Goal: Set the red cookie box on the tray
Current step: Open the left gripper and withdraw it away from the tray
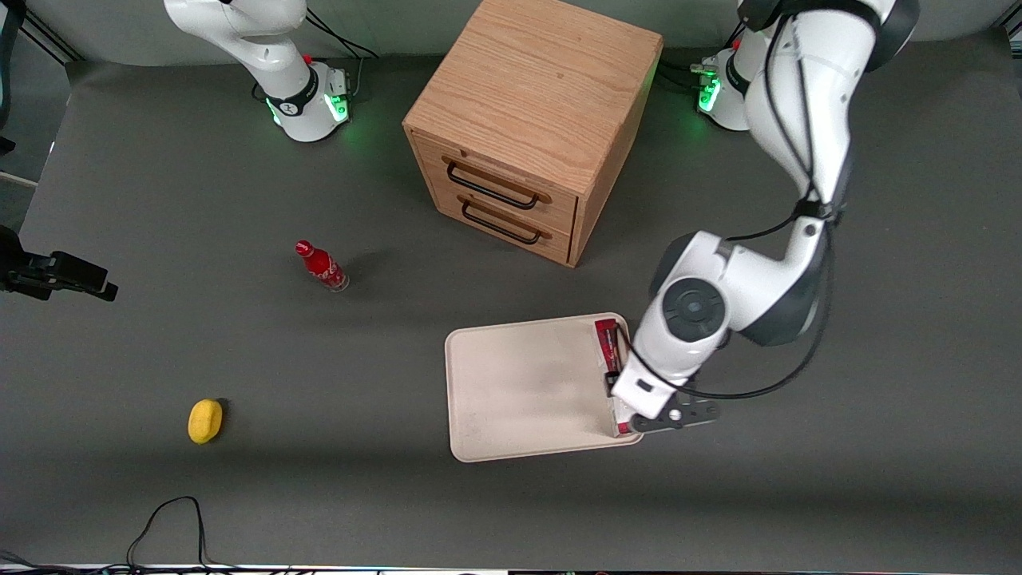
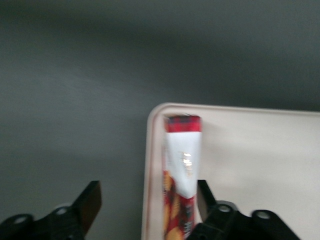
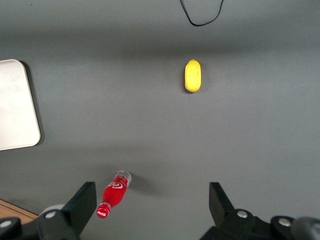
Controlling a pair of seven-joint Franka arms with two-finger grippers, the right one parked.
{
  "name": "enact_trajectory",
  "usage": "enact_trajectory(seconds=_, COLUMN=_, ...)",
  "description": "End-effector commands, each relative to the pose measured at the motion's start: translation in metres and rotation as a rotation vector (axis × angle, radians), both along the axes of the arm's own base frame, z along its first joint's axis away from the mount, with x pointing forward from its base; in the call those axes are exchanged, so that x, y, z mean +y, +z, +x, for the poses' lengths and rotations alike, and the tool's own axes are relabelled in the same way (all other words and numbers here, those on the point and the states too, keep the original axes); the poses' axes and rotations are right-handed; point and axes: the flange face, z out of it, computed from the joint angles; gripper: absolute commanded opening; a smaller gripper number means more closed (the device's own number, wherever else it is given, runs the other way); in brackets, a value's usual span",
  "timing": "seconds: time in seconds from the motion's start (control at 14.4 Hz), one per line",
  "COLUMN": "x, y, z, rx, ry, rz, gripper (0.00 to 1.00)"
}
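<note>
The red cookie box (image 1: 608, 342) lies on the cream tray (image 1: 519, 383), along the tray's rim at the working arm's end. In the left wrist view the box (image 2: 182, 165) shows a red end, a white panel and an orange cookie picture, just inside a rounded corner of the tray (image 2: 260, 150). My left gripper (image 1: 631, 401) hangs well above the box's nearer half and hides it in the front view. The gripper (image 2: 147, 196) is open: one finger (image 2: 202, 196) is well above the box, the other (image 2: 91, 200) stands well apart, over the grey table.
A wooden two-drawer cabinet (image 1: 527, 128) stands farther from the front camera than the tray. A small red bottle (image 1: 321, 266) and a yellow object (image 1: 205, 420) lie toward the parked arm's end. A black cable (image 1: 172, 519) lies near the table's front edge.
</note>
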Motion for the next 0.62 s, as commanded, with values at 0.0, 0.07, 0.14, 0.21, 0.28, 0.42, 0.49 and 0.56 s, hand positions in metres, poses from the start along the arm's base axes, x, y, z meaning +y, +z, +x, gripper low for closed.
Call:
enact_trajectory(seconds=0.0, x=0.072, y=0.081, z=-0.037, rx=0.027, ry=-0.019, rz=0.028, gripper=1.00)
enact_trajectory(seconds=0.07, x=0.101, y=0.104, z=-0.042, rx=0.048, ry=-0.048, rz=0.040, gripper=1.00)
enact_trajectory(seconds=0.14, x=0.124, y=0.126, z=-0.051, rx=0.084, ry=-0.077, rz=0.028, gripper=1.00)
enact_trajectory(seconds=0.21, x=0.151, y=0.149, z=-0.060, rx=0.114, ry=-0.081, rz=0.008, gripper=1.00)
enact_trajectory(seconds=0.28, x=0.178, y=0.165, z=-0.073, rx=0.144, ry=-0.086, rz=0.004, gripper=1.00)
enact_trajectory(seconds=0.42, x=0.224, y=0.175, z=-0.106, rx=0.169, ry=-0.170, rz=0.005, gripper=1.00)
enact_trajectory(seconds=0.49, x=0.237, y=0.175, z=-0.126, rx=0.171, ry=-0.201, rz=-0.016, gripper=1.00)
enact_trajectory(seconds=0.56, x=0.257, y=0.178, z=-0.143, rx=0.149, ry=-0.193, rz=-0.017, gripper=1.00)
